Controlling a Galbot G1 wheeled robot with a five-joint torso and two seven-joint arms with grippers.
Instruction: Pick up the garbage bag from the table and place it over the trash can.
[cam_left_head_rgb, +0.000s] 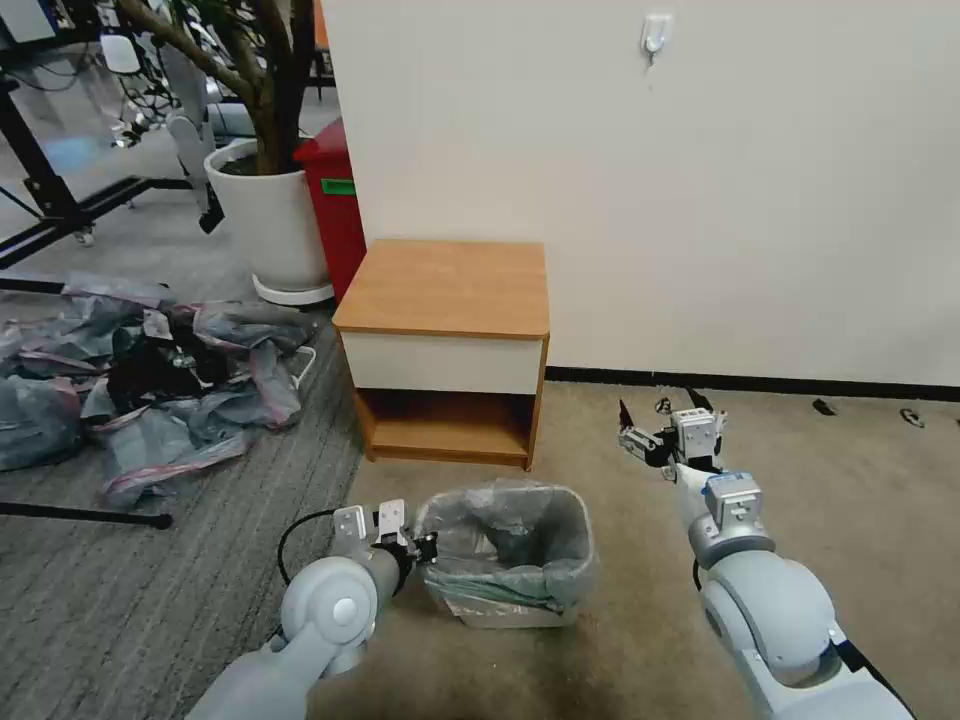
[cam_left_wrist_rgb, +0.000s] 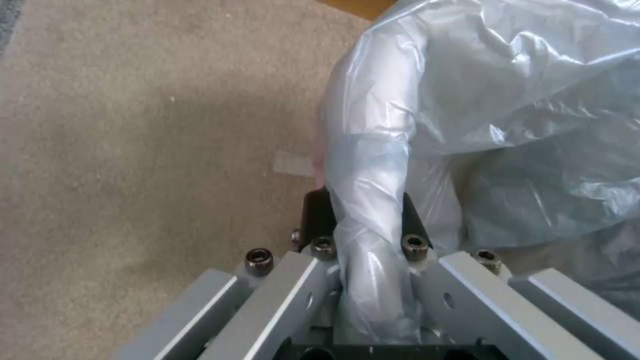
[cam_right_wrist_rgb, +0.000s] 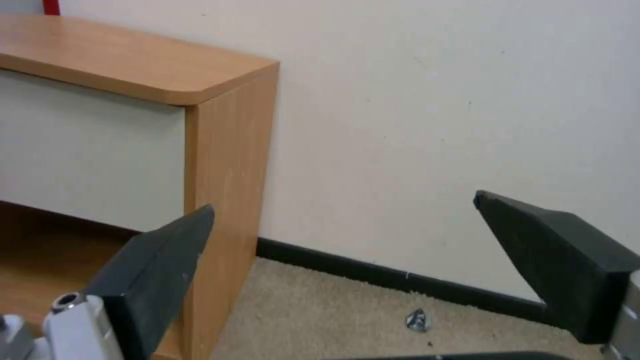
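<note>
I am holding the left gripper (cam_left_head_rgb: 428, 547) at the trash can's (cam_left_head_rgb: 560, 600) left rim, its fingers (cam_left_wrist_rgb: 319, 220) pinching a fold of the garbage bag (cam_left_head_rgb: 505, 545) draped inside. The film looks light, limp and slippery, so the edge is the best hold. The right gripper (cam_left_head_rgb: 640, 425) is hanging wide open, empty, right of the counter (cam_left_head_rgb: 445, 285).

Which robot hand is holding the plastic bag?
The left gripper, at the trash can's rim, pinches the garbage bag. The right gripper hangs open, holding nothing.
</note>
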